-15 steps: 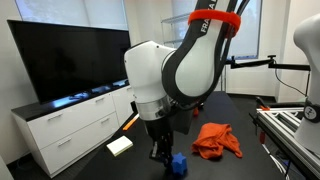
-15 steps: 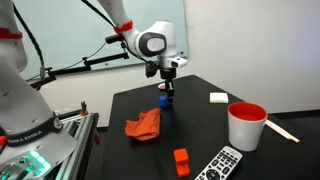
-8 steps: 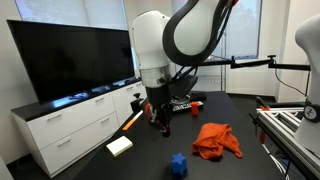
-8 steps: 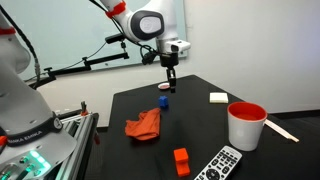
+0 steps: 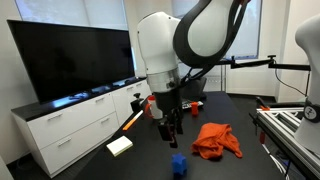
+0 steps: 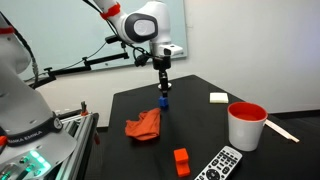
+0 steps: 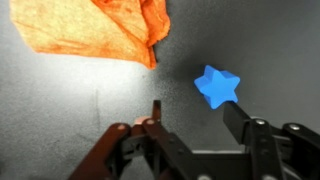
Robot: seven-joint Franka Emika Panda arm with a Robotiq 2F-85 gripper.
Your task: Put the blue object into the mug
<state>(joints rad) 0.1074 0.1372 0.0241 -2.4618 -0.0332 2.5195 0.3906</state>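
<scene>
The blue object, a small knobbly star-shaped block, lies on the dark table just beyond my right fingertip in the wrist view. My gripper hangs above the table with its jaws open and nothing between them. In both exterior views the gripper hovers a little above the blue object without touching it. The mug, white with a red rim, stands upright near the table's edge, well away from the gripper.
An orange cloth lies crumpled near the block. A small red item, a remote, a white block and a wooden stick sit on the table. A TV cabinet stands beside it.
A second ago the gripper was shut low at the blue object. It rose without the block, which stayed put, and its jaws have now opened.
</scene>
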